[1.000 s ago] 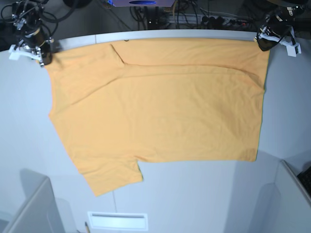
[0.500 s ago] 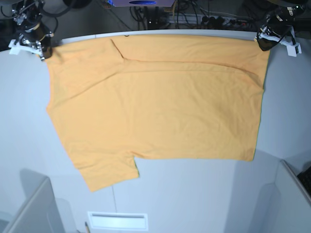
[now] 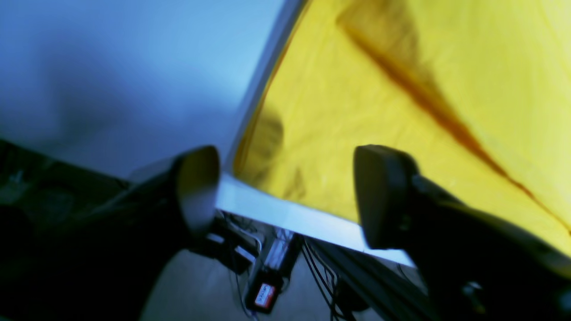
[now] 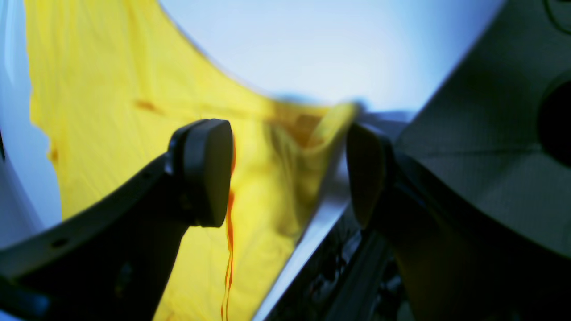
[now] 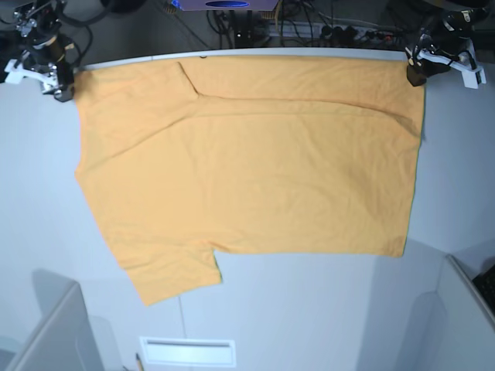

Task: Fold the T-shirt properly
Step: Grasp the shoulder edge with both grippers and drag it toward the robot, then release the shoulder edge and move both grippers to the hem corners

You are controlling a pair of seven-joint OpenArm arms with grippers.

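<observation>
The light-orange T-shirt [image 5: 247, 170] lies spread flat on the white table [image 5: 309, 309], plain side up, with its far edge along the table's far edge. One sleeve points to the front left. My right gripper [image 5: 60, 83] is at the shirt's far left corner. In the right wrist view it [image 4: 285, 174] is open, and the shirt's corner [image 4: 111, 111] lies between and beyond the jaws. My left gripper [image 5: 416, 73] is at the far right corner. In the left wrist view it [image 3: 285, 196] is open and empty, just off the shirt's corner [image 3: 401, 89].
Cables and devices [image 5: 255, 23] hang behind the table's far edge. Grey dividers stand at the front left [image 5: 46, 332] and front right [image 5: 464, 309]. A white slot [image 5: 186, 352] sits at the front edge.
The shirt has slid a little to the far left, then settled. My right gripper has drawn back toward the far left corner. My left gripper has pulled back slightly at the far right corner.
</observation>
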